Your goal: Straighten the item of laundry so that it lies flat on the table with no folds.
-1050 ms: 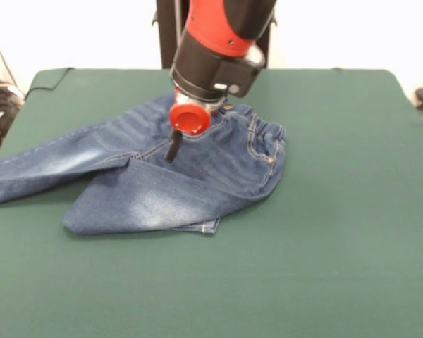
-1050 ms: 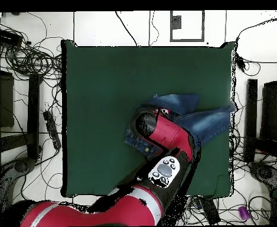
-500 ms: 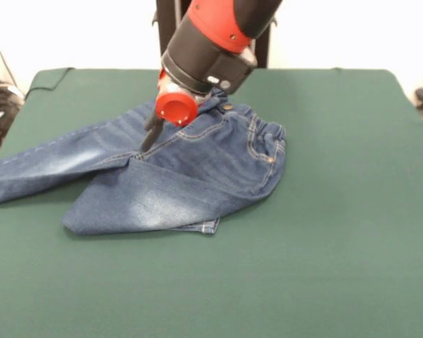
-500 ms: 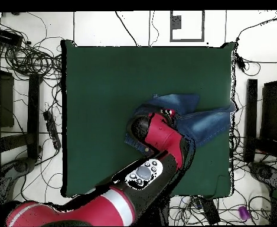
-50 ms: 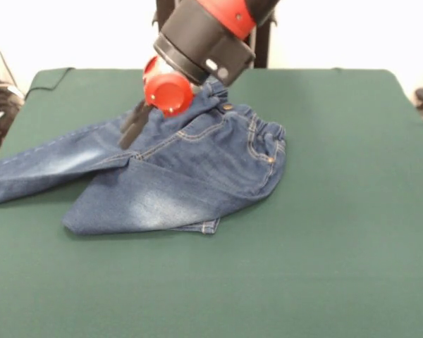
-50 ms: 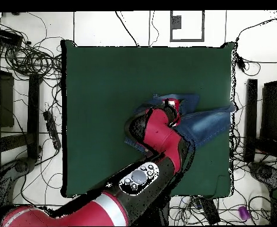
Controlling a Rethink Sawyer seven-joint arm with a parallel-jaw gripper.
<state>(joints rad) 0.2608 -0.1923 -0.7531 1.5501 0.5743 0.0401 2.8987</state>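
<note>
Currently we list: jeans (image 5: 176,176) folded, one leg toward frame left, on green desk (image 5: 338,211); claw (image 5: 130,128) over upper thigh, fingers apart.

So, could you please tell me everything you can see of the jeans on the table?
The jeans are small, blue denim with tan stitching, a gathered elastic waistband and whitish faded patches. They lie crumpled on the green table: one leg stretches to the table's left edge in the front view, the other is folded across, a hemmed cuff peeking from underneath. The hand hangs over the upper leg; contact is unclear.
</note>
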